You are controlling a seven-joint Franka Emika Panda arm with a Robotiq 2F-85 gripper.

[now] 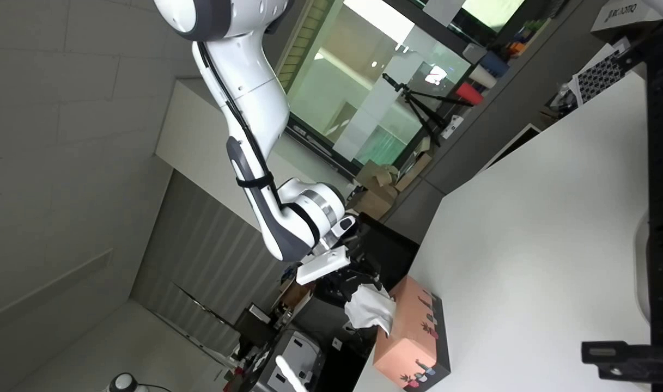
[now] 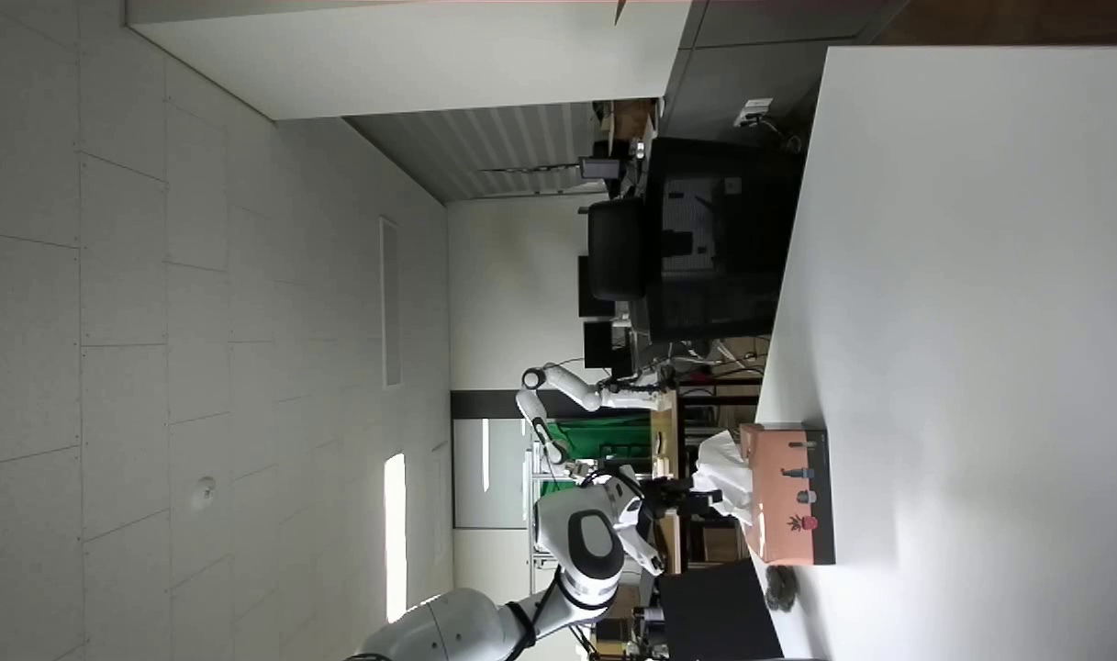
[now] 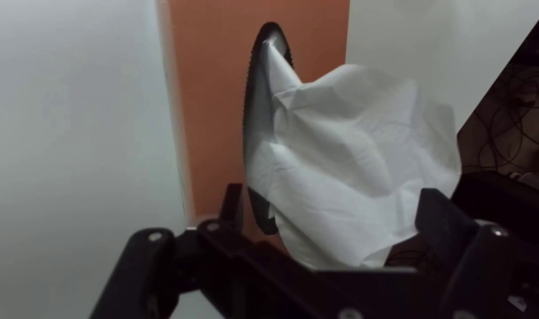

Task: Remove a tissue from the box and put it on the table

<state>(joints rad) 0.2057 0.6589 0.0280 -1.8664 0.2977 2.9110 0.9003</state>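
Lettering (image 1: 622, 11) on a white carton (image 1: 609, 22) is blurred, its end resembling "OTIQ". The jaws of the gripper (image 3: 331, 210) stand spread, the tissue (image 3: 349, 150) showing between them in the wrist view, poking from the plant-printed box (image 1: 410, 332) on the table (image 1: 527, 250).

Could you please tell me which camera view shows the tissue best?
The wrist view: the tissue appears largest there, with its folds and the oval slot visible. Both exterior views show it smaller, as a white tuft protruding from the tissue box.
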